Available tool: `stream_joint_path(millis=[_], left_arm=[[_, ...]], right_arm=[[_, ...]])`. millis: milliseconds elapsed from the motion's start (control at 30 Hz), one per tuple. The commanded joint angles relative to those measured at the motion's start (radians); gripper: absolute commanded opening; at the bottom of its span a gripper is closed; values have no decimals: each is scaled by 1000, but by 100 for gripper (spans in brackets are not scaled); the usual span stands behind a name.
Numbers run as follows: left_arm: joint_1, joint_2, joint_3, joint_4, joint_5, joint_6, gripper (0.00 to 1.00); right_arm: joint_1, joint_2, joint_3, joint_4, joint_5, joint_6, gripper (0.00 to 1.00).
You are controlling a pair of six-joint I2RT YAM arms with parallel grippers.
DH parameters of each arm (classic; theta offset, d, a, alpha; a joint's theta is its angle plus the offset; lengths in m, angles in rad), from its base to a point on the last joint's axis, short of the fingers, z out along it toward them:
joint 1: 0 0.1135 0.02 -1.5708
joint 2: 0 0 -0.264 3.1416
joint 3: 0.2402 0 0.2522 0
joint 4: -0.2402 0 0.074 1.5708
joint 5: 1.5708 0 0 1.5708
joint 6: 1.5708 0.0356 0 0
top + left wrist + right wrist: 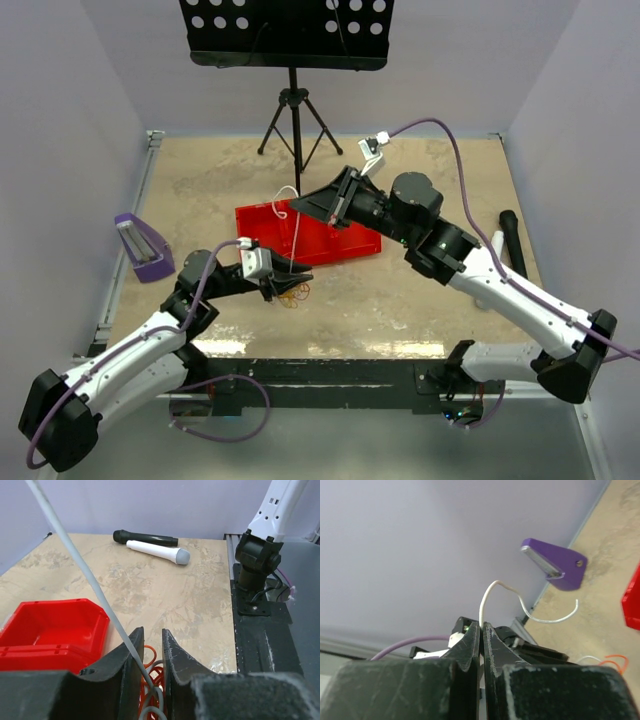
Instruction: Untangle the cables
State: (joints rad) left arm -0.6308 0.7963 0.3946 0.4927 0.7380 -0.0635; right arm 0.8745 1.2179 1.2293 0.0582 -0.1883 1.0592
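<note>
White cable [481, 607] sits pinched in my right gripper [481, 626], jaws closed on it, raised over the red bin [100, 630]. My left gripper [151, 632] straddles the orange clump [292, 292] just near of the bin, jaws slightly apart; whether it grips, I cannot tell. Pulling could drag the clump or snag the bin's rim. Room to move lies right, over the table [400, 300].

A straight white cable [296, 238] is strung across the middle of the bench [410, 305], from the left pincer [286, 287] up to the right pincer [299, 207], so passage there is barred. The red tray [350, 245] lies just beside it, partly covered by the right arm. Behind the tray, room is narrowed by the tripod legs [293, 125]. A purple wedge [140, 248] is set at the left edge, and two microphones [157, 551] at the right edge. Bare bench is left between tray and microphones.
</note>
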Motion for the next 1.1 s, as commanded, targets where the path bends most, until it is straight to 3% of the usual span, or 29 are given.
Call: stream_joint_path(millis=[0,267,333,400,500,567,667,767,900,1067], left_arm=[[-4,6,-45,-157,93,138,24],[-6,9,-69,-187,133,229,24],[-4,11,-68,-189,144,235,28],[-4,12,-63,-194,149,237,43],[-4,11,-30,-213,124,232,55],[-6,9,13,-242,104,228,83],[-4,11,81,-308,110,243,94],[-6,17,112,-388,124,310,92],[-6,24,121,-491,129,411,75],[-4,18,124,-579,116,490,73]], right_arm=[[-52,-100,173,33,119,-70,0],[-132,-129,309,-104,168,-146,0],[-144,-136,337,-133,185,-159,0],[-147,-149,349,-152,185,-171,0],[-149,-159,280,-175,182,-148,0],[-149,-181,164,-153,153,-111,0],[-149,-251,-64,-86,92,-36,0],[-149,-299,-232,-64,73,19,0],[-147,-363,-364,-95,79,47,0],[-147,-385,-450,-207,112,30,0]])
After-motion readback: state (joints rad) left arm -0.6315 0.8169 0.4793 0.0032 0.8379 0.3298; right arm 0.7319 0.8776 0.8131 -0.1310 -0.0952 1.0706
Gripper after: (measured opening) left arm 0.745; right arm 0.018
